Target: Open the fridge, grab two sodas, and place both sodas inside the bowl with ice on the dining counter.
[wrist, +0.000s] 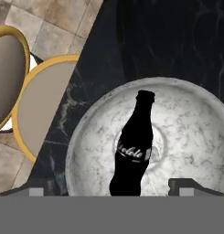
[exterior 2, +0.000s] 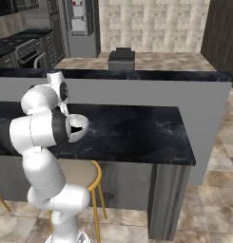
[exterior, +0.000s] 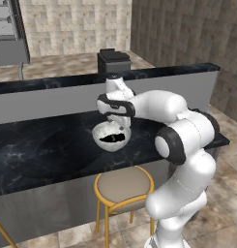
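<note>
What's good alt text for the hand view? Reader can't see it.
A slim dark soda bottle with a pale label lies inside a round white-silvery bowl on the black marbled dining counter, seen from directly above with the open gripper over it. Past the counter edge are two tan-seated stools on a tiled floor.

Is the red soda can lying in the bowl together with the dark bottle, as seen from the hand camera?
No, the bowl holds the dark bottle alone, lying on its pale inside, and no red can is there.
</note>
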Available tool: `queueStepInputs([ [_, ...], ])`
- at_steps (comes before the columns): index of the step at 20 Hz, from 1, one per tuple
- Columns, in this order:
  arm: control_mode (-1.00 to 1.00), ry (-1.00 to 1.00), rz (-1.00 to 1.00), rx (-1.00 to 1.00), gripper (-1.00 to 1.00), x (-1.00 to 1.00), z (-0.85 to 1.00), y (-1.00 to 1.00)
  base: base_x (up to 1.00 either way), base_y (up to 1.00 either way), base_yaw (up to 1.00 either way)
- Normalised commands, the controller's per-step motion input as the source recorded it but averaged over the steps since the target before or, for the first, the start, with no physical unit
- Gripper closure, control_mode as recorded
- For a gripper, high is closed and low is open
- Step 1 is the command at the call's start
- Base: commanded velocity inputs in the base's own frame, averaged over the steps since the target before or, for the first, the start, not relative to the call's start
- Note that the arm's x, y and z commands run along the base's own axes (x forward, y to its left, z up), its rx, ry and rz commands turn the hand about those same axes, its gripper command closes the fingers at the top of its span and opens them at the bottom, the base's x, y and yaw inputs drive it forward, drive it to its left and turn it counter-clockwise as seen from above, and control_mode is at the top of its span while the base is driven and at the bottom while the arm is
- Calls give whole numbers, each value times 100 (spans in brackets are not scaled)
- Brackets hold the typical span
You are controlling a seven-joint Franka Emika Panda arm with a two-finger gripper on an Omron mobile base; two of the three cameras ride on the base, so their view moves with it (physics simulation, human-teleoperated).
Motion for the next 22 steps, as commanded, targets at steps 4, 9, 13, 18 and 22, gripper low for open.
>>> queueStepInputs([
  [4, -100, 0, -6, 11, -100, -72, 63, -29, 0, 0, 0],
  [9, -100, 0, -15, 15, -100, -98, 51, -37, 0, 0, 0],
  [13, -100, 0, -25, 18, -100, -100, 44, -41, 0, 0, 0],
  [18, -100, 0, -32, 19, -100, -100, 41, -42, 0, 0, 0],
  [22, -100, 0, -38, 18, -100, -98, 45, -20, 0, 0, 0],
])
